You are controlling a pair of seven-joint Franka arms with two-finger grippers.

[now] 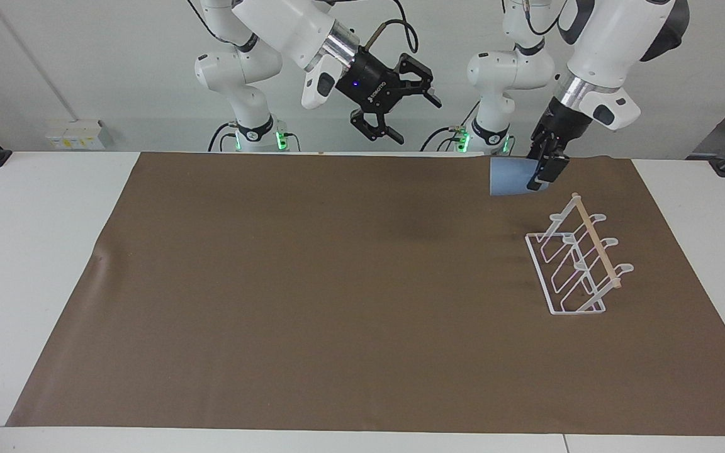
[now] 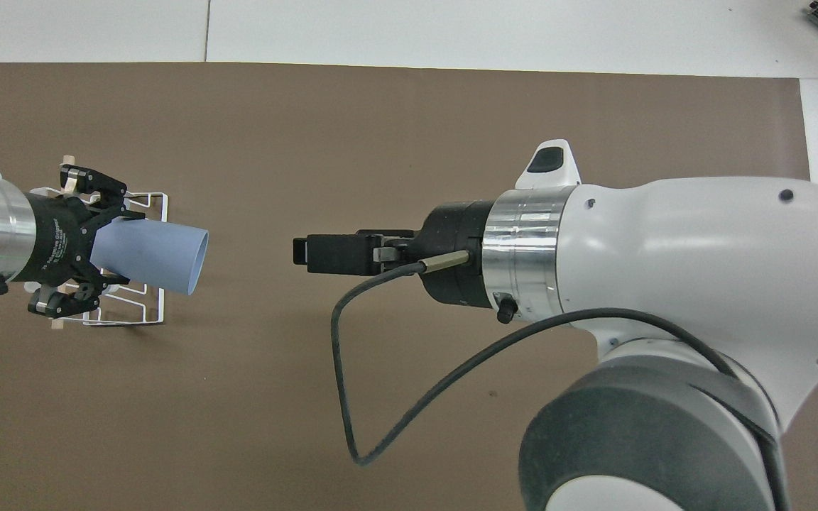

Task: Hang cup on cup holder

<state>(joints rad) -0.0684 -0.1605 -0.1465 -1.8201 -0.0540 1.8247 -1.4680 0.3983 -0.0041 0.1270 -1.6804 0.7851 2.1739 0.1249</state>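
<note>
- Two arms are up over the brown mat (image 1: pixel 312 296); only the left gripper (image 1: pixel 542 168) carries anything.
- It is clamped on the narrow end of the light-blue cup (image 1: pixel 508 177), held on its side in the air, mouth toward the right arm's end, above the mat and just beside the cup holder's (image 1: pixel 579 258) dowel end.
- The white wire holder stands on the mat toward the left arm's end.
- The right gripper (image 1: pixel 403 110) hangs empty, fingers spread, over the middle of the mat.
</note>
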